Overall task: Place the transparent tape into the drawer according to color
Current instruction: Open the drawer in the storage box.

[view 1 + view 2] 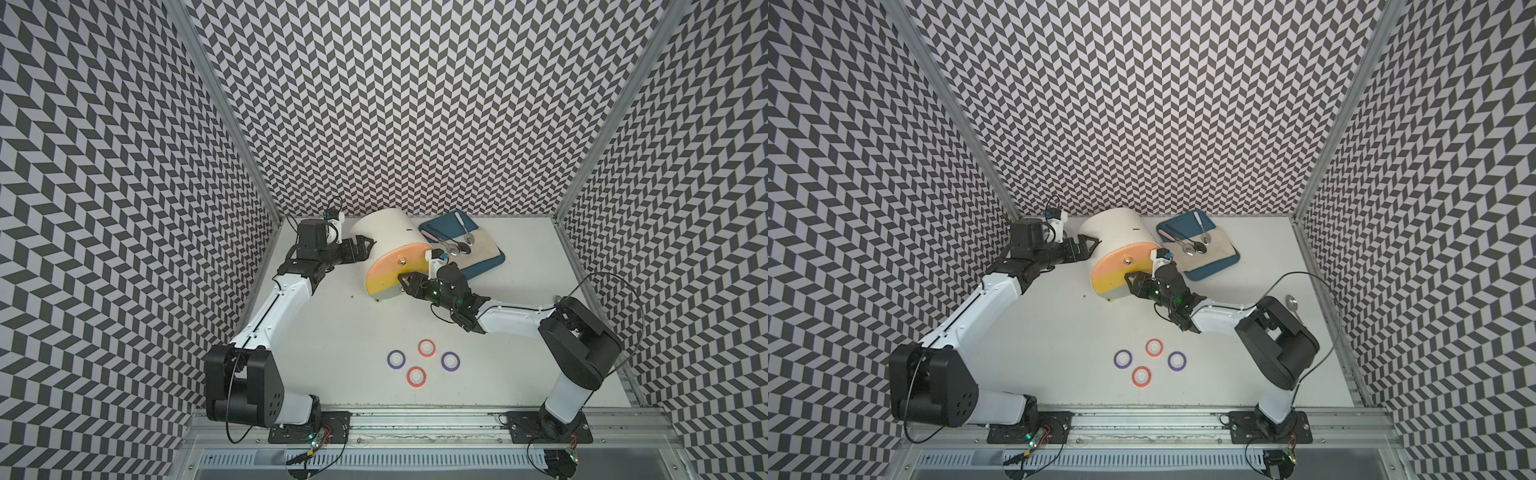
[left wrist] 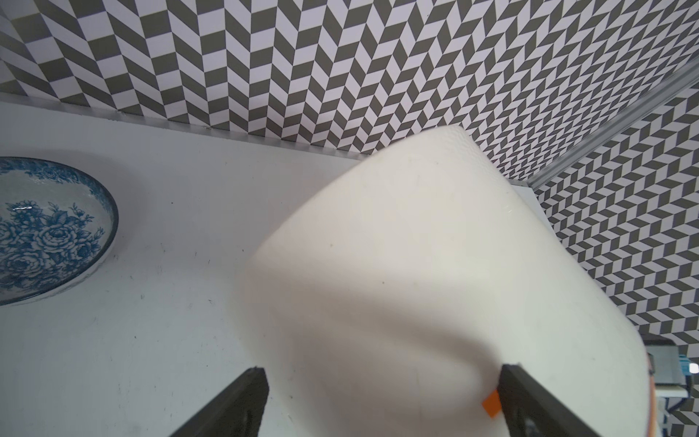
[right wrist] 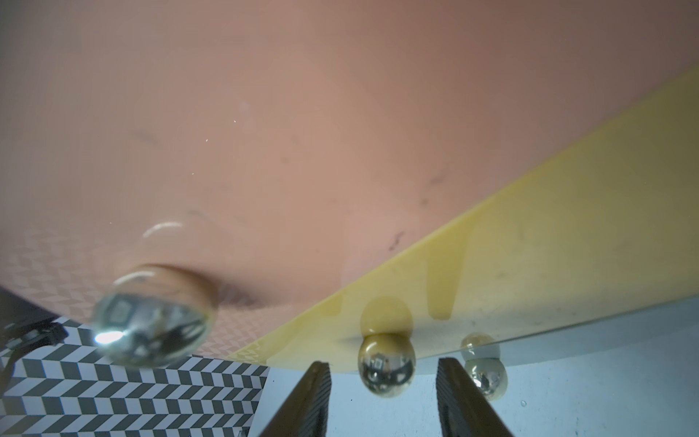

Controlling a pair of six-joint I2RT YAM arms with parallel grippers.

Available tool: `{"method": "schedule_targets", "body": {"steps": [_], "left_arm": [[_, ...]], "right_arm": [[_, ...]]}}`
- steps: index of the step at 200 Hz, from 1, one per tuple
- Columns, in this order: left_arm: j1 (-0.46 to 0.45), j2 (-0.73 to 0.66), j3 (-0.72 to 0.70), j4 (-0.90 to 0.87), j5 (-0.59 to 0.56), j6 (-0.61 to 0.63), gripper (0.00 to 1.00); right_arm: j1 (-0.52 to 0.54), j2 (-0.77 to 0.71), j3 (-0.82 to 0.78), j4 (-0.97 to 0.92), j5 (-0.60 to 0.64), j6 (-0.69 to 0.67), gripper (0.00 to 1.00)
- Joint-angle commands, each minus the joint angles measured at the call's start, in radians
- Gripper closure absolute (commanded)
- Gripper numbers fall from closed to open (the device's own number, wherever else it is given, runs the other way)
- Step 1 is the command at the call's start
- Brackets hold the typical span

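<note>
My right gripper [image 3: 382, 369] stood at a middling width against the front of the drawer cabinet [image 1: 386, 230], one finger on each side of the small shiny knob [image 3: 386, 365] on the yellow drawer [image 3: 567, 246]. A sliver of gap showed on both sides of it, so I held nothing. Beside that knob hung a second knob [image 3: 484, 374] on the pale bottom front. Above them was the pink drawer [image 3: 264, 132], with its own larger knob [image 3: 151, 325] blurred close to my lens. My left gripper [image 1: 365, 245] was spread as wide as it goes at the cabinet's left side. The white curved shell filled the space between its fingers [image 2: 242, 401], and I could not tell whether they touched it. In both top views the cabinet sat at the far middle of the table [image 1: 332, 332], its striped front turned toward the near right. The tape lay well apart from both grippers, in a loose diamond on the near middle of the table: the far red tape ring [image 1: 427, 348], the near red tape ring [image 1: 416, 376], the left purple tape ring [image 1: 396, 358] and the right purple tape ring [image 1: 450, 361], all flat and none touching. To the far right, just beside the cabinet, a blue tray [image 1: 486, 270] carried a folded cloth [image 1: 482, 245] and some spoons [image 1: 461, 248]. My left wrist camera also caught a blue-flowered bowl [image 2: 56, 230] on the table.
</note>
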Motion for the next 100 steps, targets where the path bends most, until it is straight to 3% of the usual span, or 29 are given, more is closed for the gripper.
{"method": "schedule_targets", "body": {"steps": [1,71,100], "left_arm": [[0.001,-0.005,-0.025,-0.071,0.009,0.035,0.0],[0.003,-0.006,-0.027,-0.074,0.012,0.036,0.0],[0.004,-0.005,-0.028,-0.074,0.013,0.038,0.0]], "right_arm": [[-0.006,0.018,0.028,0.054,0.013,0.006,0.53],[-0.005,0.048,0.055,0.042,0.014,0.014,0.62],[-0.005,0.049,0.052,0.046,0.022,0.022,0.76]]}}
